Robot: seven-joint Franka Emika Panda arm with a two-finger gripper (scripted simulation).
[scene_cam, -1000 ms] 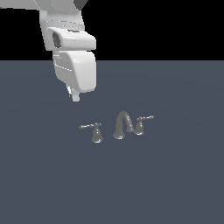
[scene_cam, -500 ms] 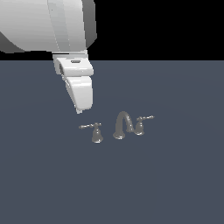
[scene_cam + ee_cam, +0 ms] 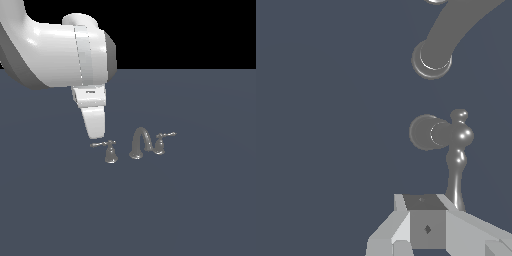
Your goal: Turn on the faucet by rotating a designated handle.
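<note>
While nothing yet touched, white robot gripper (image 3: 95,134) poised just above tip of thin grey-metal lever handle (image 3: 103,145), exterior view's left, ready to push it round; jaw state unclear. Rightward: arched spout (image 3: 140,142), twin lever (image 3: 164,136).

A large white robot arm fills the upper left of the exterior view, wrist angled downward, its claw (image 3: 96,134) tapering to a point; finger spacing is unclear.

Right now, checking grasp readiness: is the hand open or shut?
Cannot tell. The hand tapers to one white tip beside the handle; neither view shows a finger gap.
</note>
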